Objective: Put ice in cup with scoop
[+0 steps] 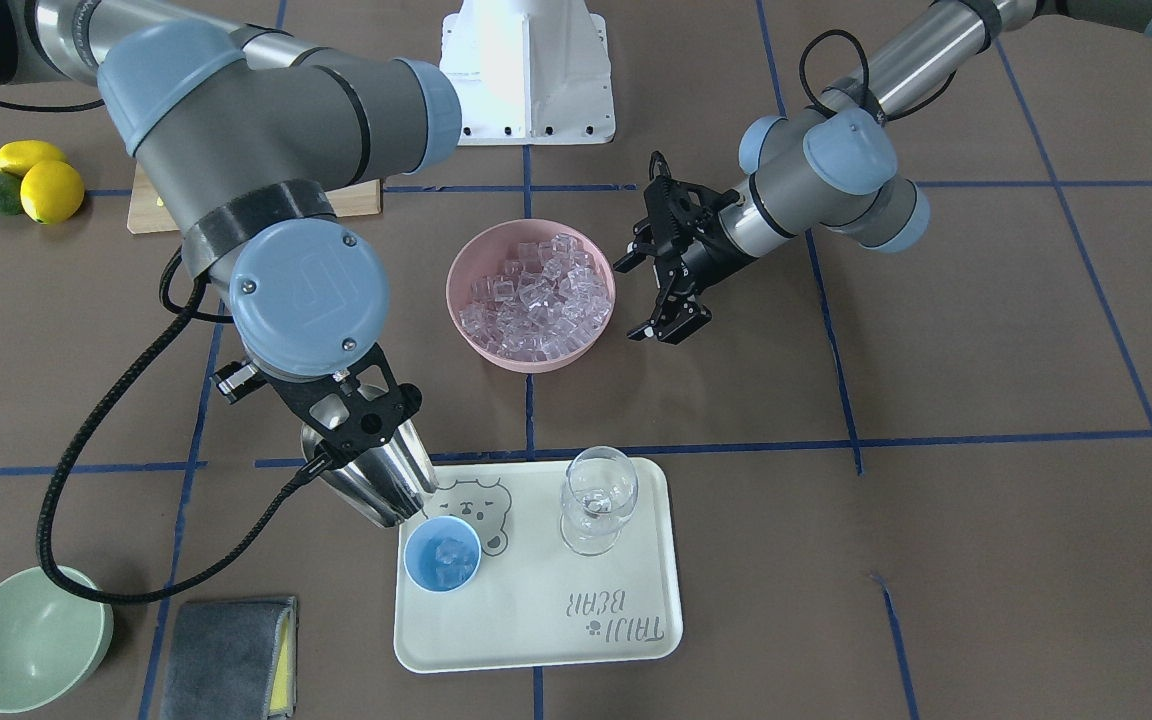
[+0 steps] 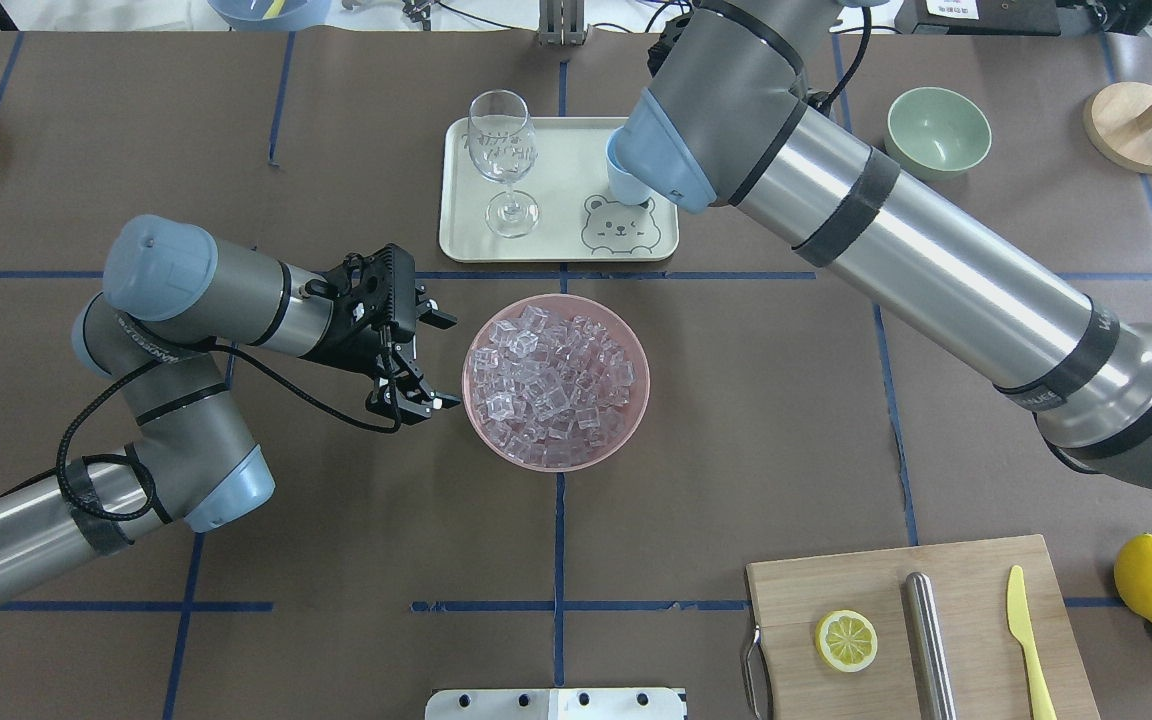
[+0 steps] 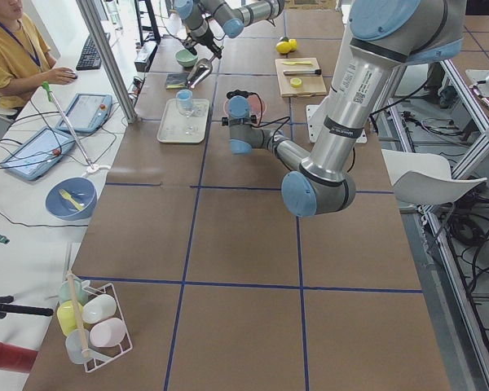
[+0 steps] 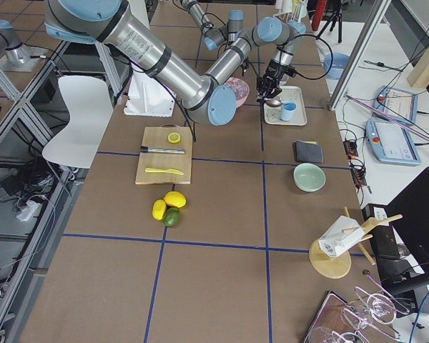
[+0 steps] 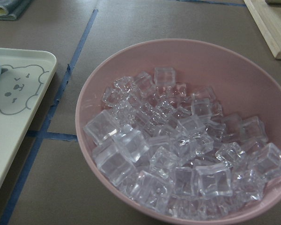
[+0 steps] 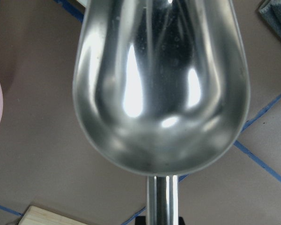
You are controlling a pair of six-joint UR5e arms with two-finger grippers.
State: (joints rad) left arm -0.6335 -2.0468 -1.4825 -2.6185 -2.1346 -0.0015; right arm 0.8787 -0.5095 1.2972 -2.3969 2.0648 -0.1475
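Front view alone shows ice (image 1: 451, 552) in the cup (image 1: 418, 562), hidden overhead by the right arm (image 2: 836, 200); right gripper (image 1: 361, 425) clamps the scoop (image 1: 391, 482), left gripper (image 1: 636, 298) gapes by the pink bowl (image 1: 453, 285).

Grey arms (image 2: 936, 270), blue caps (image 1: 308, 297), black cables (image 1: 42, 540)

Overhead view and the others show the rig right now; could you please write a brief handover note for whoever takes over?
Left gripper: open, empty, beside the pink bowl of ice.
Right gripper: shut on the scoop, tipped mouth-down at the cup on the tray; trough empty.
Done: a few cubes lie in the cup.
Left: probably more scoops from the bowl, then set the scoop down.
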